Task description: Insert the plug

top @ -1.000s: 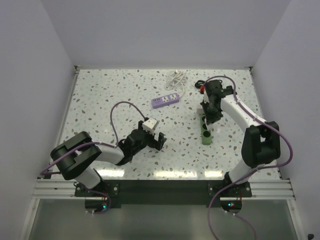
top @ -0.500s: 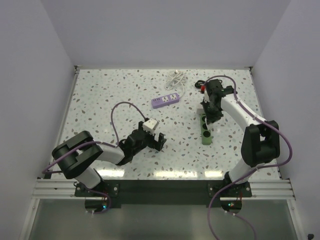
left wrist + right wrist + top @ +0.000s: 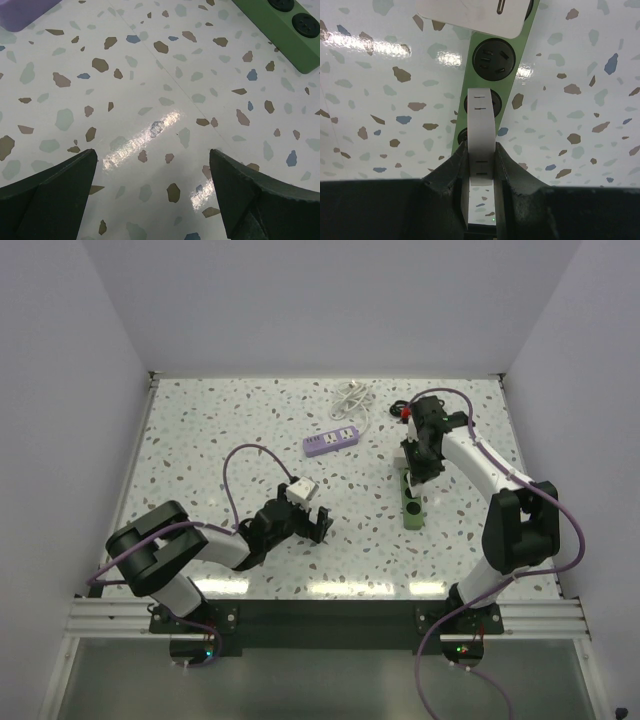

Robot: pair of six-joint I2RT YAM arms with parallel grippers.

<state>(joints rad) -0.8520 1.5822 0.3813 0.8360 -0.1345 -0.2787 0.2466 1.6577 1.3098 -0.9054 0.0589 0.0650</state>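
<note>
One-handed: clenches white plug [image 3: 482, 115] in right gripper [image 3: 481, 150], aligned for green power strip [image 3: 411, 510] sockets at 12 o'clock (left gripper [image 3: 155, 195] released).

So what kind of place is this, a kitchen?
Probably a robot test booth: left arm and right arm bolted to a metal rail, plain white walls around the speckled table, a green power strip and purple power strip laid out.

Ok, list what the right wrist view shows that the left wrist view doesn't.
Only the right wrist view: the white plug pinched in the right fingers, over the green power strip and its round sockets. Only the left wrist view: a corner of the purple power strip and the left fingers spread wide, holding nothing. Both: the green power strip and the speckled table.
</note>
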